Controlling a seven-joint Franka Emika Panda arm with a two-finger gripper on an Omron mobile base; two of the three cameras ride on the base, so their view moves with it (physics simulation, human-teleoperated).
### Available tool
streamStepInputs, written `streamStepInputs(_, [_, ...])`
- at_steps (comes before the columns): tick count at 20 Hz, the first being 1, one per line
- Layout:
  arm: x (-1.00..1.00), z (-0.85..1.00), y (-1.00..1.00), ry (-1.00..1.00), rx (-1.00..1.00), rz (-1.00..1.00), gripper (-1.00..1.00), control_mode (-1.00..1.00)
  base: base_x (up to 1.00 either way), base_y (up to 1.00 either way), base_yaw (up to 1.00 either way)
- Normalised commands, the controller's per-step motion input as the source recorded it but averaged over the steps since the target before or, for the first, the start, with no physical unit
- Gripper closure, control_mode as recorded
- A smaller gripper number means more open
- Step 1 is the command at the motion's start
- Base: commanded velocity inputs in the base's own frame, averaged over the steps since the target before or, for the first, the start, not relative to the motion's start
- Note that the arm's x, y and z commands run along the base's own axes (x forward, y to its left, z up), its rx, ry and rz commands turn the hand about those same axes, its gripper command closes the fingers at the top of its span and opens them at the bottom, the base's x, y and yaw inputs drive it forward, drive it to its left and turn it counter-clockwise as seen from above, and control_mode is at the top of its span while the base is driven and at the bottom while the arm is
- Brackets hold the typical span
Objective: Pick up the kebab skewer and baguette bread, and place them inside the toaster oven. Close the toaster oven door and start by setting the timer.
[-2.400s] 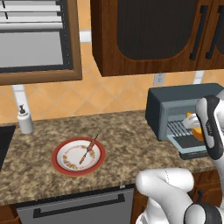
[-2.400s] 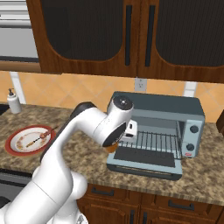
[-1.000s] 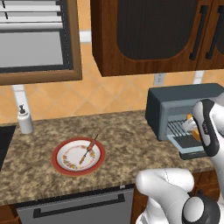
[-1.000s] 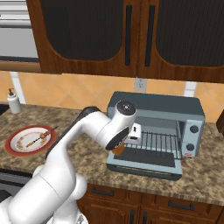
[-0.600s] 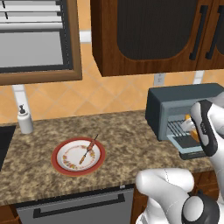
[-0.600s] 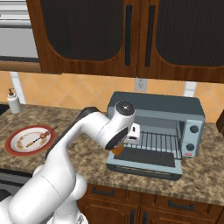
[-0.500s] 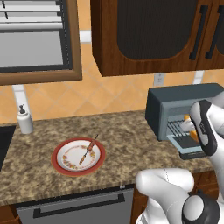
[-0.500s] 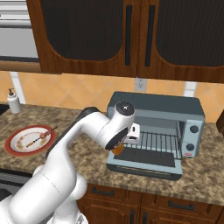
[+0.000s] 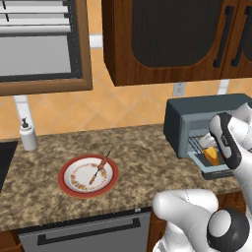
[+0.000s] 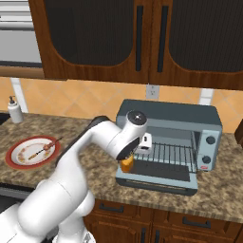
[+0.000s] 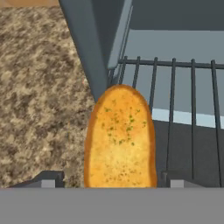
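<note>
While apart around one baguette bread (image 11: 120, 140), tool (image 11: 113, 180) at one toaster oven (image 10: 175, 116); one kebab skewer (image 9: 100, 167) on plate (image 9: 66, 183).

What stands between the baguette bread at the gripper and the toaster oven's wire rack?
Nothing visible does. The baguette bread sits at the left front corner of the wire rack, the toaster oven door is dropped open, and the rack behind it is bare.

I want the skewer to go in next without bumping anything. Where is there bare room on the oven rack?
The wire rack of the dark blue-grey toaster oven looks bare from its middle to the right wall by the knobs. Its left front edge is crowded: the golden oval baguette bread sits there, with the gripper around it.
</note>
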Motion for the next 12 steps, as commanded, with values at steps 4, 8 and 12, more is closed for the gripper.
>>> streamStepInputs(4, [0.12, -0.13, -0.08, 0.0, 0.0, 0.03, -1.0, -1.0, 0.0, 0.0, 0.0])
streamStepInputs(8, [-0.05, 0.04, -0.06, 0.0, 0.0, 0.02, -1.0, -1.0, 0.0, 0.0, 0.0])
streamStepInputs(12, [-0.54, 0.27, -0.02, 0.02, -0.02, 0.01, -1.0, -1.0, 0.0, 0.0, 0.0])
